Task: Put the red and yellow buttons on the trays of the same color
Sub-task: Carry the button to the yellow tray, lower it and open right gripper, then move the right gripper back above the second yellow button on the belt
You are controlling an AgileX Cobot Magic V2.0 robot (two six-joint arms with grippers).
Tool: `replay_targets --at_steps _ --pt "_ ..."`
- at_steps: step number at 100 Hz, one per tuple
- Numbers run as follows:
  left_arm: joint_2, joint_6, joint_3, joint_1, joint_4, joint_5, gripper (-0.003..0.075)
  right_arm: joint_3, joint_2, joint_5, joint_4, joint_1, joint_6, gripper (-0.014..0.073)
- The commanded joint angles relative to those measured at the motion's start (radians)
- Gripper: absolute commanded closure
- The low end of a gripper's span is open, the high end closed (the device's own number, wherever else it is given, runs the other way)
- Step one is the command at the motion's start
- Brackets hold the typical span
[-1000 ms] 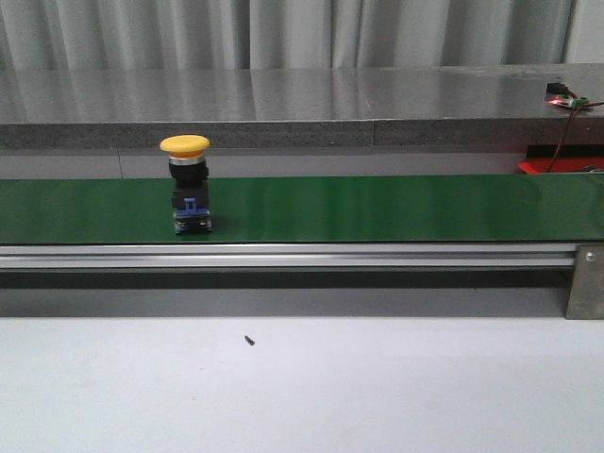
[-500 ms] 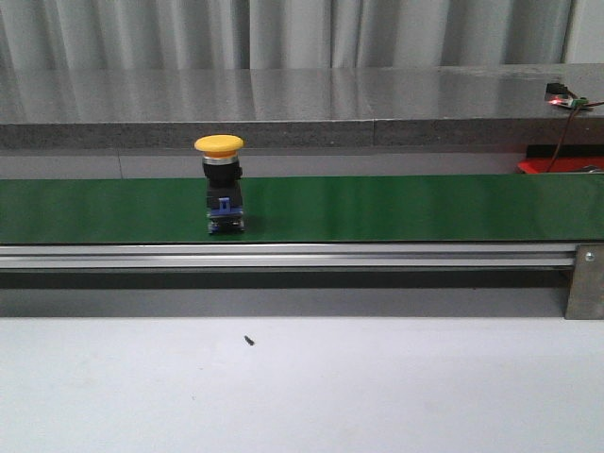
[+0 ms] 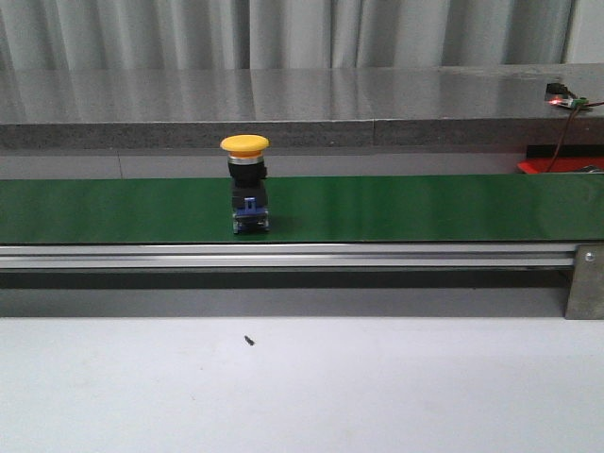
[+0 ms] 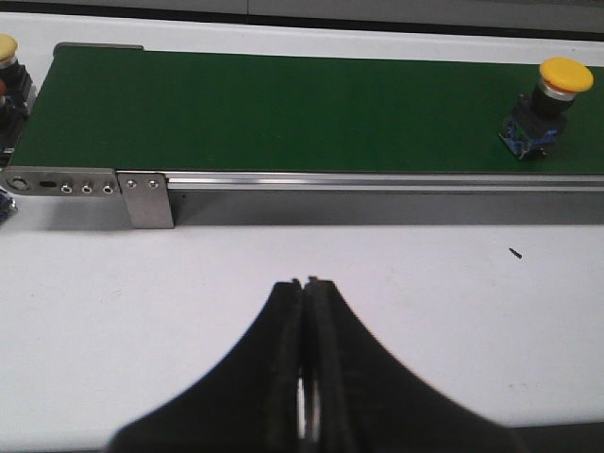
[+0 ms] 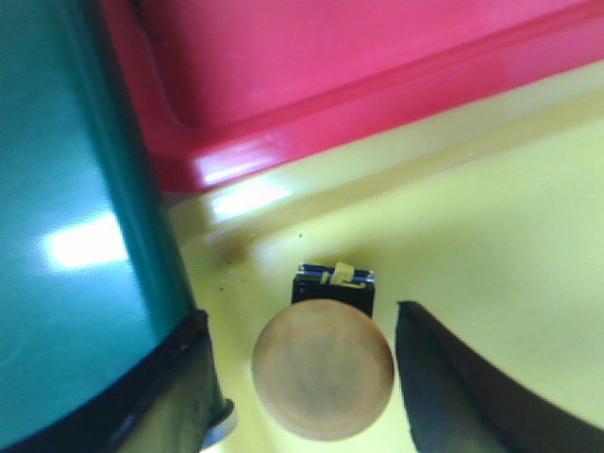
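A yellow button (image 3: pixel 245 179) with a black and blue base stands upright on the green conveyor belt (image 3: pixel 425 208). It also shows in the left wrist view (image 4: pixel 545 106), far off to one side. My left gripper (image 4: pixel 305 283) is shut and empty over the white table, short of the belt. My right gripper (image 5: pixel 304 319) is open, its fingers either side of a second yellow button (image 5: pixel 323 368) that stands in the yellow tray (image 5: pixel 491 217). A gap shows on each side of the cap. The red tray (image 5: pixel 330 66) lies beside the yellow one. Neither gripper shows in the front view.
More buttons (image 4: pixel 6 66), with yellow and red showing, sit at the belt's end in the left wrist view. The belt's metal rail (image 3: pixel 283 255) runs along its front. A red part (image 3: pixel 557 165) and wires (image 3: pixel 566 99) are at the far right. The belt's curved end (image 5: pixel 66 208) is beside the yellow tray.
The yellow button on the belt has moved to the right along the belt, still upright. Nothing else in the front view has moved.
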Motion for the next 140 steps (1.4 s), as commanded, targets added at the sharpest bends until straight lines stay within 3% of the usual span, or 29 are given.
replay_targets --at_steps 1,30,62,91,113,140 --pt "0.010 0.001 -0.026 -0.007 -0.012 -0.069 0.0740 -0.018 -0.078 -0.027 -0.009 -0.007 0.000 0.0156" --pt "0.010 0.001 -0.026 -0.007 -0.012 -0.069 0.0740 -0.018 -0.177 -0.008 -0.014 0.055 -0.028 0.0156" --pt "0.010 0.001 -0.026 -0.007 -0.012 -0.069 0.0740 -0.039 -0.179 0.017 -0.014 0.294 -0.053 0.0156" --pt "0.010 0.001 -0.026 -0.007 -0.012 -0.069 0.0740 -0.161 -0.138 0.118 -0.014 0.496 -0.053 0.0152" --pt "0.010 0.001 -0.026 -0.007 -0.012 -0.069 0.0740 -0.270 -0.078 0.228 0.003 0.577 -0.053 -0.0050" --pt "0.010 0.001 -0.026 -0.007 -0.012 -0.069 0.0740 -0.374 -0.020 0.281 0.055 0.678 -0.051 -0.0052"
